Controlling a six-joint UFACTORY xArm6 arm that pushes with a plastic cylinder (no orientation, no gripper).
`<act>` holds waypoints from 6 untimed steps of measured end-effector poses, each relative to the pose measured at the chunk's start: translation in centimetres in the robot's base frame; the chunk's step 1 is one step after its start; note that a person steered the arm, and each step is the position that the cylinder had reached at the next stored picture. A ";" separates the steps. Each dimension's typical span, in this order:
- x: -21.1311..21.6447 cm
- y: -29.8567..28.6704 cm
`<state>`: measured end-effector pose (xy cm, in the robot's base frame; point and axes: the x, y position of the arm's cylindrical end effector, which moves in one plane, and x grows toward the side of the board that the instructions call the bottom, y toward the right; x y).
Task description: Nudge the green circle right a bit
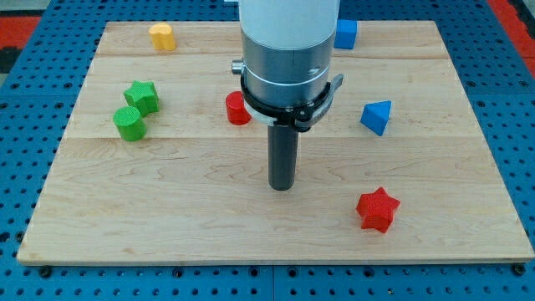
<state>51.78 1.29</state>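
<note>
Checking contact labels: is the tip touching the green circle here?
Apart. The camera view shows my tip mid-board, with bare wood between it and the green circle far toward the view's left.

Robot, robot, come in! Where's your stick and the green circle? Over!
My tip mid-board, far right of green circle. Circle untouched, green star touching it above-right. Red cylinder farther right.

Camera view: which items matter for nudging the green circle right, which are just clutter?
In play:
green circle, view's left
my tip, mid-board, well to its right

Lying about:
green star, touching the circle
yellow block
red cylinder
red star
blue cube
blue wedge
</note>
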 end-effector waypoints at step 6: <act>-11.4 -26.5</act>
